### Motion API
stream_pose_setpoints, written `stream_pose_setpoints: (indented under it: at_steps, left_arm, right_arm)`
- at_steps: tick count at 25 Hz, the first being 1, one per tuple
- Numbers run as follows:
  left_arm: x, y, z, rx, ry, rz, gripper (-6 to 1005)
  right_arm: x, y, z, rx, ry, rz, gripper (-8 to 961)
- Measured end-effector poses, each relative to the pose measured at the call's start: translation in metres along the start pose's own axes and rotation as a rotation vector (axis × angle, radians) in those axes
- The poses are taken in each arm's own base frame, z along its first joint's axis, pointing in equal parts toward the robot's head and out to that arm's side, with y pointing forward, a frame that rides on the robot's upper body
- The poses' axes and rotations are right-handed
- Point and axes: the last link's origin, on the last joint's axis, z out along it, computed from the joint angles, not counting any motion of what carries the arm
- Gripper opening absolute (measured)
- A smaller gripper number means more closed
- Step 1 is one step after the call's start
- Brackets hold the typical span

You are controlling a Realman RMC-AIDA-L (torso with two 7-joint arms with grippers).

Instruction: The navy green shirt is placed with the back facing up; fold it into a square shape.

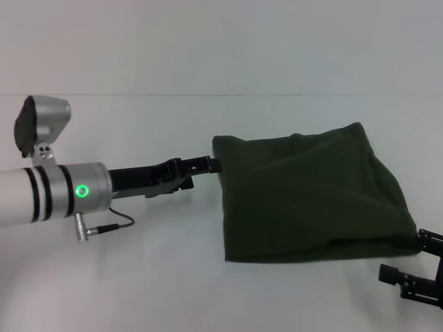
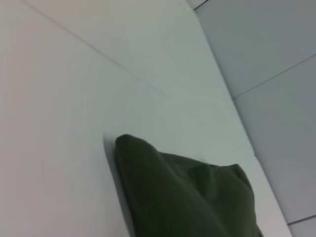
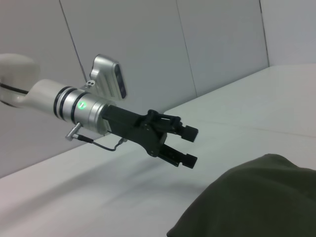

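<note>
The navy green shirt [image 1: 308, 197] lies folded into a rough square on the white table, plain side up, its upper layer puffed and wrinkled. It also fills the lower part of the left wrist view [image 2: 187, 197] and a corner of the right wrist view [image 3: 252, 197]. My left gripper [image 1: 211, 166] reaches in from the left and stops at the shirt's upper left corner. In the right wrist view that left gripper [image 3: 190, 145] is open, with nothing between its fingers. My right gripper [image 1: 407, 256] sits at the shirt's lower right corner, open, partly cut off by the frame's edge.
The white table [image 1: 138, 277] spreads around the shirt, and its far edge meets a pale wall [image 1: 221, 41]. A thin black cable [image 1: 111, 227] hangs from the left wrist.
</note>
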Motion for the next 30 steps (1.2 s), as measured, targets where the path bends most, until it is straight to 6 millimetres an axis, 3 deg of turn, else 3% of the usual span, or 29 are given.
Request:
stream_pose_setpoints:
  at_steps: [5, 10, 30]
  left_arm:
    - [-0.002, 0.006, 0.023, 0.042, 0.023, -0.010, 933]
    - [-0.001, 0.009, 0.039, 0.086, 0.057, 0.003, 933]
    - [-0.010, 0.016, 0.062, 0.130, 0.035, 0.027, 933]
  right_arm:
    - [0.005, 0.003, -0.004, 0.005, 0.007, -0.021, 764]
    - [0.007, 0.006, -0.005, -0.006, 0.006, -0.025, 938]
    - [0.008, 0.010, -0.010, -0.017, -0.001, -0.021, 931]
